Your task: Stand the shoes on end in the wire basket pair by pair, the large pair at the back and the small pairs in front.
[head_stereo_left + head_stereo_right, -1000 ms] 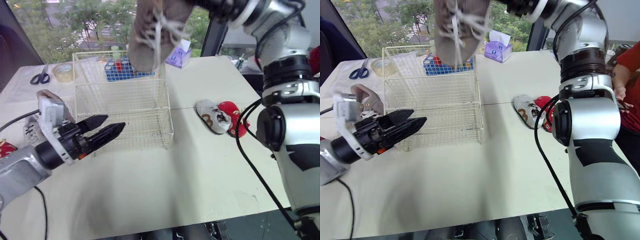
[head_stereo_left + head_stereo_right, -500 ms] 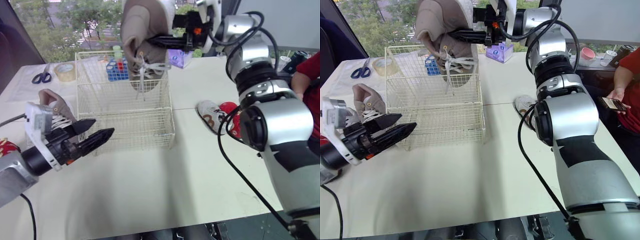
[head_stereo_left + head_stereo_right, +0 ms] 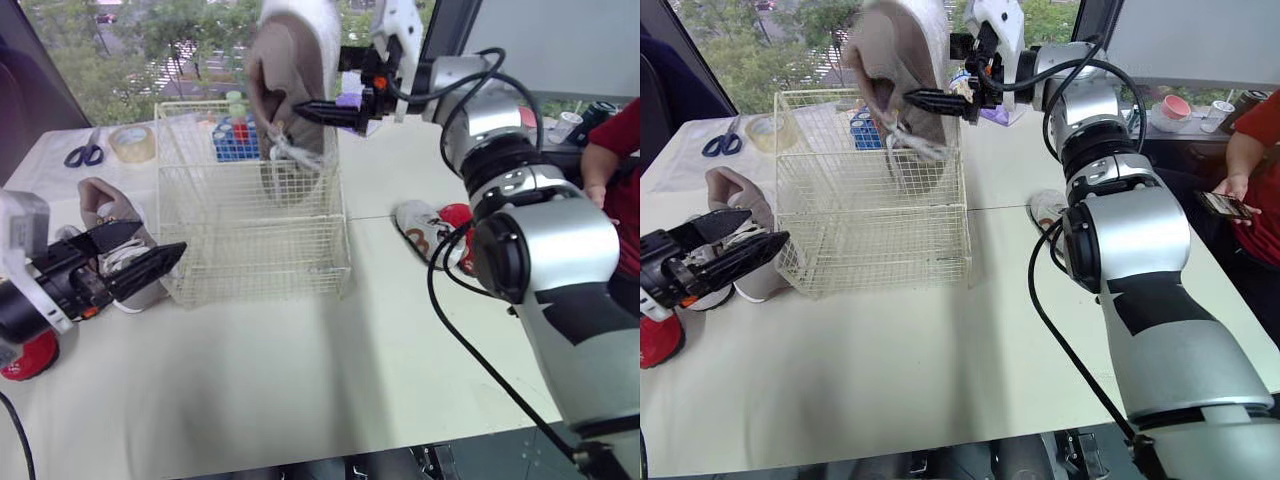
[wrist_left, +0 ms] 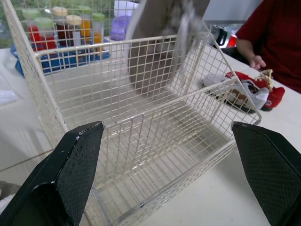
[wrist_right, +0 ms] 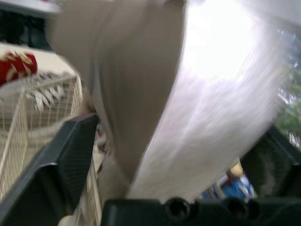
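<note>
Our right tool [image 3: 912, 98] is letting go of the big tan shoe [image 3: 290, 70], toe down and dipping into the far side of the wire basket [image 3: 250, 240], where the large pair belongs. Our left tool [image 3: 160, 242] hangs spread and empty just beside the matching shoe [image 3: 100, 195] on the desk [image 3: 300, 360], probably our next pick. The small shoes [image 3: 428, 232] lie on the left and right.

The right gripper [image 3: 300, 106] has brought the large beige shoe [image 3: 292, 60] down from above the wire basket [image 3: 250, 262], its lower end now inside the back part; the left gripper [image 3: 160, 241] has drawn back from the basket's front, towards the other beige shoe [image 3: 104, 199].
</note>
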`<state>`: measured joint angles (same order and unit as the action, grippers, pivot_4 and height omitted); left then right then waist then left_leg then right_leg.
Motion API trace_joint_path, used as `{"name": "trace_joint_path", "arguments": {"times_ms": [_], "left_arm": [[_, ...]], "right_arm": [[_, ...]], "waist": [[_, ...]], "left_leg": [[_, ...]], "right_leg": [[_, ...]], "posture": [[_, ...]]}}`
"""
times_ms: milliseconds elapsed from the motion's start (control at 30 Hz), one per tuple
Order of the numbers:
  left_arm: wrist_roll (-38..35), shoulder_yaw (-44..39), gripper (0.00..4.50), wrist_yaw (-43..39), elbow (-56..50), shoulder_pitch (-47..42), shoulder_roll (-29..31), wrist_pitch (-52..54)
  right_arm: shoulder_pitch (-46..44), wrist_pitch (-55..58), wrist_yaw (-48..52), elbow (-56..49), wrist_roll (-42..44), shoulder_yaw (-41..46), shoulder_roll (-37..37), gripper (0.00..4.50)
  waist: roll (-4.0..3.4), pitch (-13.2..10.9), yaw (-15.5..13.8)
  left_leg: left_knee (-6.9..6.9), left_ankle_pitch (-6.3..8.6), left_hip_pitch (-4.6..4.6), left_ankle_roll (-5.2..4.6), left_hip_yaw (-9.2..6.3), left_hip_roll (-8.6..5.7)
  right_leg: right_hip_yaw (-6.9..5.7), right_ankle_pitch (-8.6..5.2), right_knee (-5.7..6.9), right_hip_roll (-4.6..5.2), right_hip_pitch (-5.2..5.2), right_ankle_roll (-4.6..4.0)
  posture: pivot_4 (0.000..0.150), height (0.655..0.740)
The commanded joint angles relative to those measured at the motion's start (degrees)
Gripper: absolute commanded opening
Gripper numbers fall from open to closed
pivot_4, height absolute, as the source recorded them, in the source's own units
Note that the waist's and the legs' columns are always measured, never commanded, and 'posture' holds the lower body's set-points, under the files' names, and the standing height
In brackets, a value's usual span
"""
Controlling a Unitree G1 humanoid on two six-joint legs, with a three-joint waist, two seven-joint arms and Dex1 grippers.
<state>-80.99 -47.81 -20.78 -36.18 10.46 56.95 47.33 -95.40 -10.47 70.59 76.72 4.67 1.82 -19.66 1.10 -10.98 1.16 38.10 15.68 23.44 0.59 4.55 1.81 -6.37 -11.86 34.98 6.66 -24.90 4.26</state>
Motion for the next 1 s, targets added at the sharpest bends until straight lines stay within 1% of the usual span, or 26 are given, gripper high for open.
{"name": "trace_joint_path", "arguments": {"times_ms": [33, 167, 267, 367, 500, 533, 633, 700, 733, 767, 833, 933, 1000], "left_arm": [[0.59, 0.96, 4.50, -0.28, 0.35, -1.38, -0.34, -0.90], [2.27, 2.97, 4.50, -1.28, 2.46, -3.51, -0.37, -1.44], [3.19, 3.03, 4.50, -1.67, 4.52, -5.63, -0.25, -1.77], [2.94, 1.34, 4.50, -0.57, 7.06, -8.08, -0.44, -2.13], [6.65, -0.24, 4.50, 3.09, 11.27, -10.87, 0.89, -1.94], [8.25, -0.17, 4.50, 4.46, 12.25, -11.47, 1.56, -1.54], [18.98, 3.97, 4.50, 12.36, 16.85, -14.43, 5.16, -0.33], [24.01, 7.59, 4.50, 16.12, 22.72, -17.30, 7.17, 1.76], [25.16, 10.43, 4.50, 16.50, 26.64, -19.47, 8.48, 4.37], [25.83, 12.29, 4.50, 16.31, 29.11, -21.11, 9.20, 6.35], [27.98, 16.17, 4.50, 18.76, 36.42, -28.16, 8.94, 9.81], [31.80, 21.55, 4.50, 19.07, 44.43, -38.13, 7.71, 11.85], [34.39, 25.87, 4.50, 17.76, 48.64, -44.55, 6.68, 13.26]], "right_arm": [[-1.52, -0.31, 0.76, -1.61, 0.33, 2.38, -1.99, 4.48], [-0.64, -0.19, 2.75, -2.08, -0.57, 2.09, -2.79, 4.48], [0.78, 0.03, 4.60, -2.66, -1.14, 1.93, -4.83, 4.48], [2.52, -0.74, 3.17, -3.48, -1.22, 2.74, -7.51, 4.48], [4.94, -0.46, 1.38, -5.90, 0.08, 4.51, -11.67, 4.48], [5.69, -0.29, 0.90, -7.02, -0.01, 4.58, -12.89, 4.48], [8.91, 2.26, 2.24, -12.86, -1.28, 3.06, -17.36, 4.48], [12.28, 9.04, 6.63, -21.74, -3.27, -0.81, -20.63, 4.48], [15.97, 16.33, 11.47, -33.47, 0.04, -2.18, -22.27, 4.48], [18.69, 21.80, 14.68, -42.15, 2.89, -2.82, -23.29, 4.48], [23.90, 33.40, 18.38, -59.57, 10.07, -3.58, -25.05, 4.48], [30.67, 42.98, 20.40, -76.97, 16.24, -4.54, -28.26, 4.48], [33.51, 47.83, 19.72, -84.73, 20.08, -4.28, -29.31, 4.48]], "waist": [[0.00, 0.00, 0.03], [0.00, 0.00, 0.08], [0.01, 0.01, 0.08], [0.01, 0.01, -0.22], [0.01, 0.01, -0.13], [0.01, 0.01, -0.13], [0.00, 0.00, -0.08], [-0.02, 0.00, -0.33], [-0.05, 0.02, -0.28], [-0.04, 0.02, -0.33], [-0.12, -0.02, -0.30], [-0.04, 0.02, -0.28], [0.08, 0.09, -0.66]], "left_leg": [[-0.01, -0.01, 0.00, 0.01, 0.01, 0.00], [-0.03, -0.02, -0.01, 0.02, 0.04, 0.00], [-0.03, -0.02, -0.02, 0.02, 0.09, -0.01], [-0.02, -0.04, -0.02, 0.04, 0.07, -0.01], [-0.02, -0.05, -0.02, 0.06, 0.09, -0.03], [-0.02, -0.06, -0.03, 0.07, 0.08, -0.03], [-0.03, -0.07, -0.04, 0.09, 0.10, -0.05], [-0.04, -0.08, -0.08, 0.10, 0.07, -0.07], [-0.05, -0.08, -0.10, 0.11, 0.08, -0.07], [-0.08, -0.08, -0.13, 0.11, 0.11, -0.04], [-0.10, -0.08, -0.13, 0.09, 0.00, 0.00], [-0.09, -0.11, -0.14, 0.13, -0.03, 0.01], [-0.08, -0.12, -0.13, 0.16, -0.01, -0.01]], "right_leg": [[0.00, 0.00, 0.01, 0.00, 0.00, 0.00], [0.00, 0.00, 0.02, -0.03, 0.01, 0.00], [0.00, 0.00, 0.06, -0.05, 0.01, 0.00], [-0.01, 0.00, 0.06, -0.04, 0.04, 0.00], [0.00, 0.01, 0.05, -0.02, 0.05, 0.01], [0.00, 0.01, 0.06, -0.02, 0.05, 0.01], [-0.01, 0.01, 0.07, -0.05, 0.04, 0.01], [-0.02, 0.00, 0.09, -0.05, 0.10, 0.02], [-0.01, 0.01, 0.10, -0.05, 0.10, 0.02], [0.01, 0.01, 0.11, -0.04, 0.09, 0.02], [-0.01, 0.00, 0.14, -0.06, 0.12, 0.03], [0.00, 0.03, 0.20, -0.14, 0.05, 0.05], [-0.07, 0.02, 0.18, -0.19, 0.11, 0.04]], "posture": [[0.150, 0.7400], [0.150, 0.7400], [0.150, 0.7400], [0.150, 0.7400], [0.150, 0.7400], [0.150, 0.7400], [0.150, 0.7400], [0.150, 0.7400], [0.150, 0.7400], [0.150, 0.7400], [0.150, 0.7400], [0.150, 0.7400], [0.150, 0.7400]]}}
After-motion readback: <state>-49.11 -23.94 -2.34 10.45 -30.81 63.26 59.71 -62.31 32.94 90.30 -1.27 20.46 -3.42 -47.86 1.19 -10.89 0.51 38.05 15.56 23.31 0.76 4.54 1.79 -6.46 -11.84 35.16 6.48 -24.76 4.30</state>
